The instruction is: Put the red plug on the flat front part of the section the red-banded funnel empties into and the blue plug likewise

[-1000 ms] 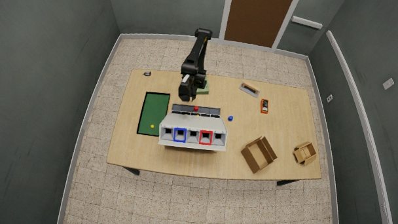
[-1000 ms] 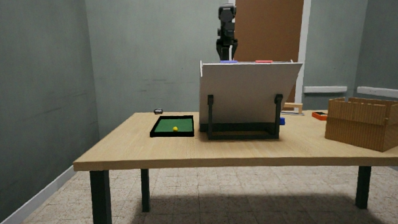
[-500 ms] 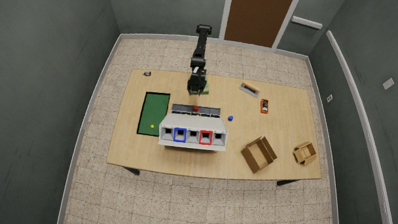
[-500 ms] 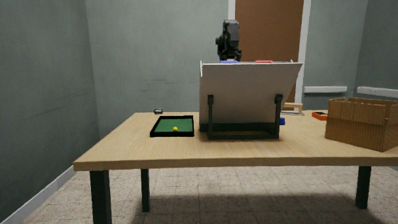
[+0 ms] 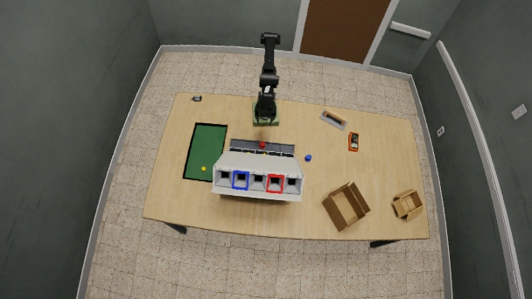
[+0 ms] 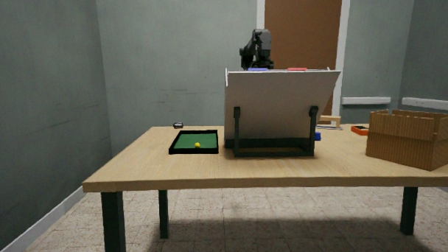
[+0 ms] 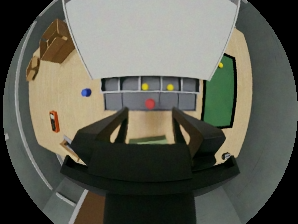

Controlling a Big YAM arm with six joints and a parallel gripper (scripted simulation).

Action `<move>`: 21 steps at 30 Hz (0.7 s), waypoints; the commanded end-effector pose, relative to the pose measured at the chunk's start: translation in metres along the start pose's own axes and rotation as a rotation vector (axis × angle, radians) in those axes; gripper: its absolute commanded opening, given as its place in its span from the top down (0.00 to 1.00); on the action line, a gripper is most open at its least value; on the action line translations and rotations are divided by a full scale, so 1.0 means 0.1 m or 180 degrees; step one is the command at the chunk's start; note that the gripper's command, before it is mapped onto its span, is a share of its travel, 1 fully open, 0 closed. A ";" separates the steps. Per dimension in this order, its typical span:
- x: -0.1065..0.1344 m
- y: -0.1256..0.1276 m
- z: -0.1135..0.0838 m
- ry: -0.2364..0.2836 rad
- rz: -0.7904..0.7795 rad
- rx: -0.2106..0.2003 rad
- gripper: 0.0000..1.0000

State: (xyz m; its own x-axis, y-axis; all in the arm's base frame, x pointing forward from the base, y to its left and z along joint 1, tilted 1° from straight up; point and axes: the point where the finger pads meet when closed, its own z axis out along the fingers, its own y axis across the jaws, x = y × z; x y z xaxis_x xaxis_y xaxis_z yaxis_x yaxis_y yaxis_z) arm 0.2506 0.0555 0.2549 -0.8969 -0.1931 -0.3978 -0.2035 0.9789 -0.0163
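The pincer [image 5: 265, 122] [image 7: 150, 111] hangs above the desk [image 5: 245, 219] [image 6: 155, 171] [image 7: 65, 110], its fingers apart with nothing between them. The red plug [image 5: 262, 144] [image 7: 150, 104] sits on the flat front part of the middle section of the five-part grey bin [image 5: 242, 143] [image 7: 131, 101]. In the wrist view, one yellow marble [image 5: 264, 154] [image 7: 145, 87] lies behind the plug in that same section, and a second yellow marble [image 5: 248, 153] [image 7: 170, 87] lies in the section just to its right.

The blue plug [image 5: 308, 157] [image 6: 317, 136] [image 7: 86, 92] is on the desk, off the bin's end opposite the green tray [image 5: 206, 149] [image 6: 195, 141] [image 7: 219, 95], which holds a third yellow marble [image 5: 203, 169] [image 6: 197, 145] [image 7: 220, 65]. The pale cover [image 5: 258, 162] [image 7: 152, 40] hides the pipes; the blue-banded funnel [image 5: 240, 187] and red-banded funnel [image 5: 275, 191] stand second from opposite ends of the row.

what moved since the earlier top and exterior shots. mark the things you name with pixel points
The arm swung sideways toward the blue plug's [image 5: 308, 157] [image 6: 317, 136] [image 7: 86, 92] side, and its gripper [image 5: 265, 121] [image 7: 150, 111] drew back from the sections, now over the green block [image 5: 266, 122] [image 7: 148, 140]. Nothing was visibly picked up or released. The red plug [image 5: 262, 144] [image 7: 150, 104], blue plug, tray [image 5: 189, 162] [image 6: 194, 151] [image 7: 234, 95] and yellow marble [image 5: 203, 169] [image 6: 197, 145] [image 7: 220, 65] in it stayed put.
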 end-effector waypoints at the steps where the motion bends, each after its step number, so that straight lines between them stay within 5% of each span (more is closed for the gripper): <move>1: -0.05 0.04 0.02 -0.0066 0.0023 -0.0009 0.44; 21: -0.05 0.04 0.02 -0.0066 0.0004 -0.0010 0.44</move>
State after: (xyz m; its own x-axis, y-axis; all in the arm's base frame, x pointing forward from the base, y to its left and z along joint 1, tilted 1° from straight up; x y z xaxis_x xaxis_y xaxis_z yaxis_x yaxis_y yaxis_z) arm 0.2509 0.0557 0.2549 -0.8979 -0.1849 -0.3994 -0.1962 0.9805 -0.0130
